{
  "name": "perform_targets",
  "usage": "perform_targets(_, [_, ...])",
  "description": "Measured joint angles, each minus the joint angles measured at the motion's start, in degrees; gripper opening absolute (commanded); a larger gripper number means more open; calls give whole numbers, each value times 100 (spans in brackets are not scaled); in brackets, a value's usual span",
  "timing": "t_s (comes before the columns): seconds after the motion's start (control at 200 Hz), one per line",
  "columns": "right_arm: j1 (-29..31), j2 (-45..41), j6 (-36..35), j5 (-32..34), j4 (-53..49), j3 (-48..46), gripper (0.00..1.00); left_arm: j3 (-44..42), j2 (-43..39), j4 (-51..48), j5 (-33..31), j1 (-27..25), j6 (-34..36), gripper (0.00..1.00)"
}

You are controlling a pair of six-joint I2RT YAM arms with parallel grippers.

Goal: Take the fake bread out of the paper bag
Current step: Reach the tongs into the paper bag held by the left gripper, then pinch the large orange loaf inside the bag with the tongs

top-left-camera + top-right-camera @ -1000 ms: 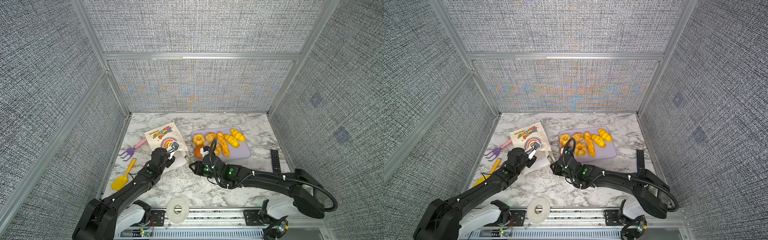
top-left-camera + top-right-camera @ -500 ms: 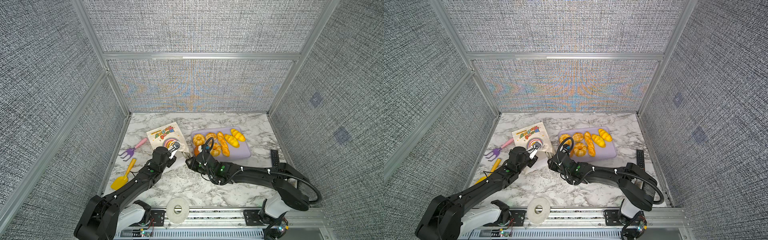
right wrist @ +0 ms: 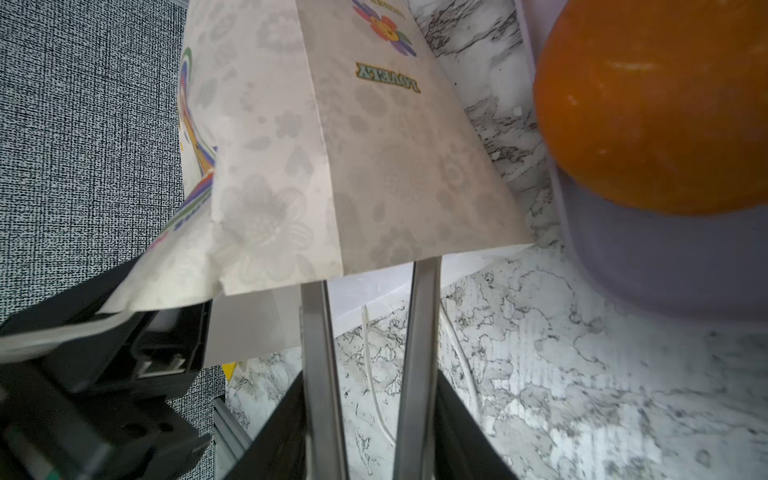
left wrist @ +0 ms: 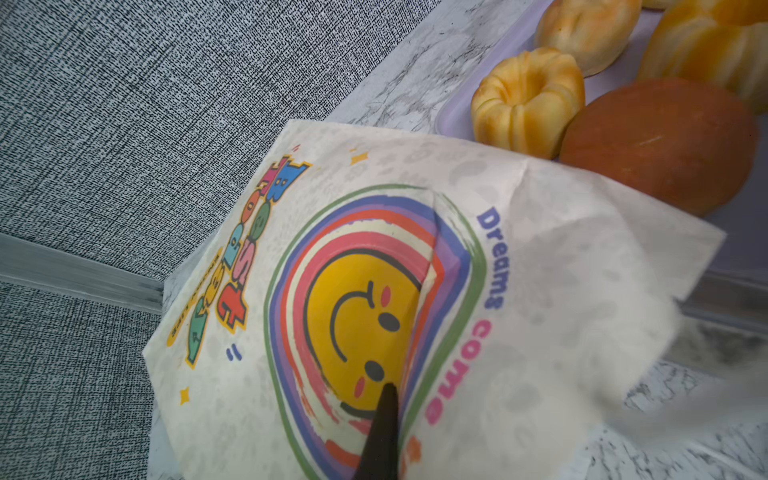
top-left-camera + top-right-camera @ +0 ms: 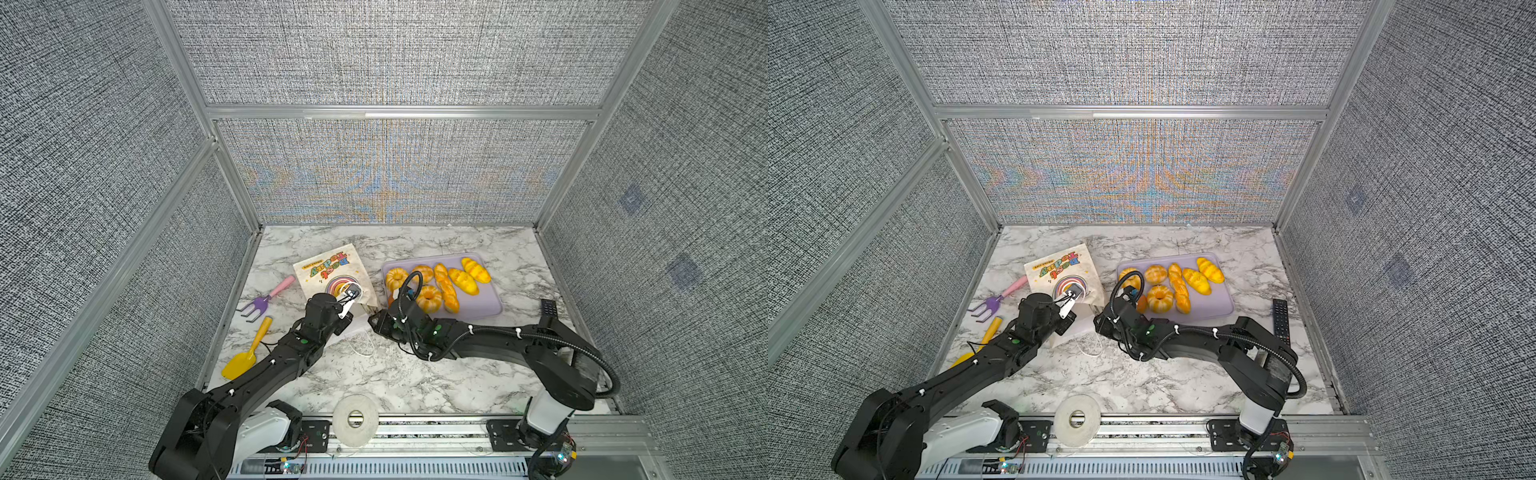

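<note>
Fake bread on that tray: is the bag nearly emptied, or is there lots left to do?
Done: seven pieces of fake bread lie on the lavender tray. In hand: the left gripper pinches the paper bag by its edge, and the right gripper, jaws apart, pokes at the bag's mouth with nothing visible in it. Left: unclear, since the bag's inside is hidden; any bread there must come out.

paper bag (image 4: 540, 270) front "Dreams come", seemingly "Best Today" in bubble letters, narrow side "LOVELY"
</note>
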Motion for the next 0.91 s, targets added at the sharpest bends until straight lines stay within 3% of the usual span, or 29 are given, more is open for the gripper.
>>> perform_targets(0.185, [0,24,-13,7,50,4,44,0,4,0,48,0,2,0])
perform_targets(0.445, [-127,334,-667,61,332,155,40,0,11,0,72,0,11,0])
perform_targets(0.555, [-157,391,-1049,63,348,269,31,0,13,0,85,0,11,0])
perform_targets(0.625, [-157,378,-1305,72,326,358,12,0,13,0,61,0,9,0])
perform_targets(0.7, [-155,330,-1528,61,221,444,0,0,17,-11,24,2,0,0])
perform_targets(0.905, [44,-26,-2031,136,-166,361,0,57,240,-2,26,0,-216,0])
